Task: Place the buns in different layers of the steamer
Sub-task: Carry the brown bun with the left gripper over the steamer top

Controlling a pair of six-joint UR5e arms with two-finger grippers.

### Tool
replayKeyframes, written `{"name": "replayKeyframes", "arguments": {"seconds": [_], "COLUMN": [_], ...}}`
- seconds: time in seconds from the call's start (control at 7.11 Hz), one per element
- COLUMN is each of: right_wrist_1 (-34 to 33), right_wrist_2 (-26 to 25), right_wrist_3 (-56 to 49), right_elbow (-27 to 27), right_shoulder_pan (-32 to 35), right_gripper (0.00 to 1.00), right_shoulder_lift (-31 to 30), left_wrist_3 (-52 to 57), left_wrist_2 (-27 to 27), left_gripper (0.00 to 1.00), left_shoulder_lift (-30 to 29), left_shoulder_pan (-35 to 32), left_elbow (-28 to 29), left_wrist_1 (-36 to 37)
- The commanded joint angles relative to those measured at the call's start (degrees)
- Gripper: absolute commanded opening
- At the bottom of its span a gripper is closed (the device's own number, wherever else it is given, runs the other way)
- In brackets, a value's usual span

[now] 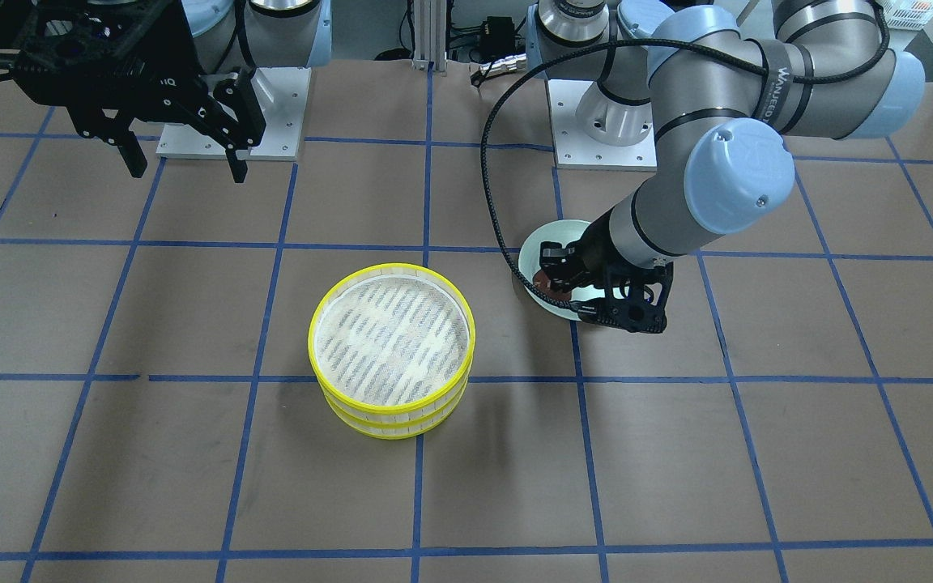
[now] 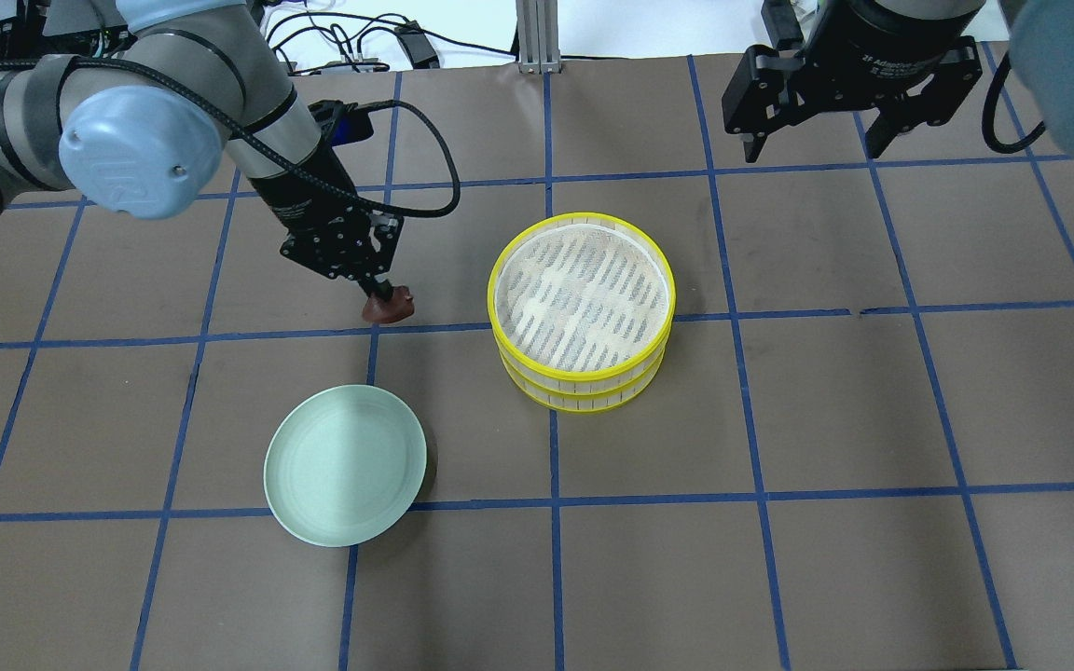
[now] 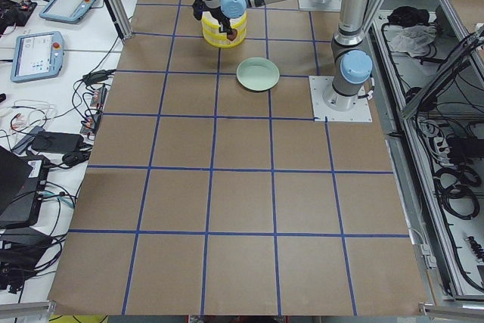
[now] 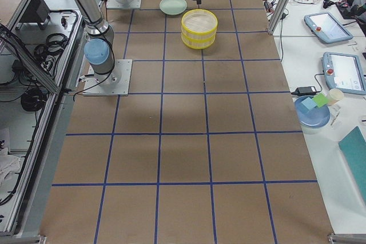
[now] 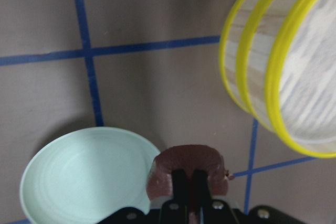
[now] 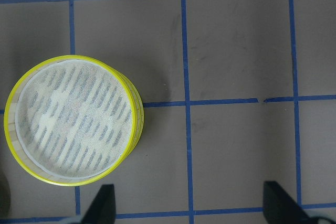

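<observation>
My left gripper (image 2: 378, 291) is shut on the dark reddish-brown bun (image 2: 389, 307) and holds it in the air, between the pale green plate (image 2: 344, 464) and the steamer. In the left wrist view the bun (image 5: 185, 162) sits pinched between the fingers (image 5: 181, 182). The two steamer layers (image 2: 582, 291) stand stacked, yellow-rimmed, and the top mesh floor is bare. The cream-white bun is not in view. My right gripper (image 2: 812, 144) is open and empty, high beyond the steamer.
The plate (image 1: 546, 243) is empty and lies partly under my left wrist in the front view. The steamer stack (image 1: 390, 336) stands near the table's middle. Blue tape lines grid the brown table. Both arm bases stand at the robot's edge.
</observation>
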Motion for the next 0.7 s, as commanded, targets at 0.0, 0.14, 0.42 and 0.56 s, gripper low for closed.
{"name": "replayKeyframes", "arguments": {"seconds": [0.0,0.14,0.42,0.56], "right_wrist_1": [-0.13,-0.22,-1.09,-1.1], "right_wrist_2": [0.22,0.49,-0.47,-0.91], "right_wrist_3": [0.09,0.01,-0.25,-0.87], "right_elbow": [0.14,0.31,0.75,0.75], "right_shoulder_pan": [0.06,-0.03,-0.47,-1.6], "right_gripper": [1.0,1.0,1.0,1.0], "right_shoulder_lift": [0.07,0.16,-0.1,-0.1], "left_wrist_3": [-6.96,-7.16,-8.99,-11.45], "left_wrist_2": [-7.04,-13.14,-18.27,-19.69], "left_gripper": [0.0,0.0,0.0,0.0], "left_shoulder_lift": [-0.81,-1.77,-3.27,-4.15], "left_shoulder_pan": [-3.34,-3.35,-4.49,-6.85], "left_elbow": [0.14,0.14,-0.82,-2.04], "left_wrist_1": [13.25,14.88,17.95,18.24]}}
